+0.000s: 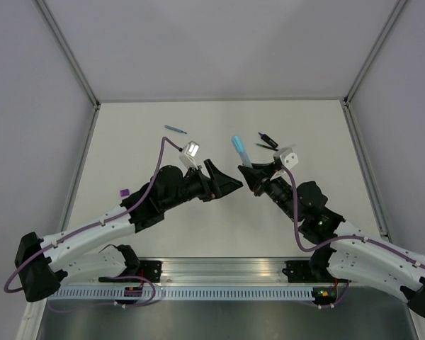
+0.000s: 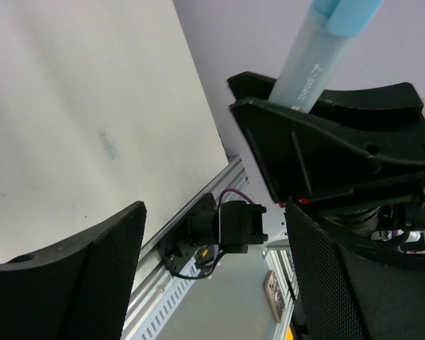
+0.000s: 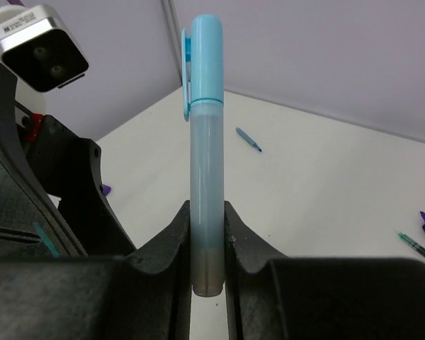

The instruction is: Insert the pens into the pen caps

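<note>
My right gripper [image 3: 207, 221] is shut on the lower barrel of the pale-blue highlighter [image 3: 207, 177], which stands upright with its pale-blue cap [image 3: 204, 57] on its top end. From above, the highlighter [image 1: 241, 153] sticks out of the right gripper [image 1: 250, 177] toward the back. My left gripper [image 1: 227, 179] faces it a short way to the left. Its jaws are open, with nothing between the fingers [image 2: 71, 283]. A thin blue pen [image 1: 175, 129] lies at the back left. A thin dark pen [image 1: 267, 137] and a black-and-purple marker [image 1: 268, 146] lie at the back right. A purple cap [image 1: 124, 192] rests beside the left arm.
The table is walled at the back and on both sides. The arms' mounting rail [image 1: 219, 273] runs along the near edge. The left wrist camera [image 3: 39, 46] hangs close to the held highlighter, at its left.
</note>
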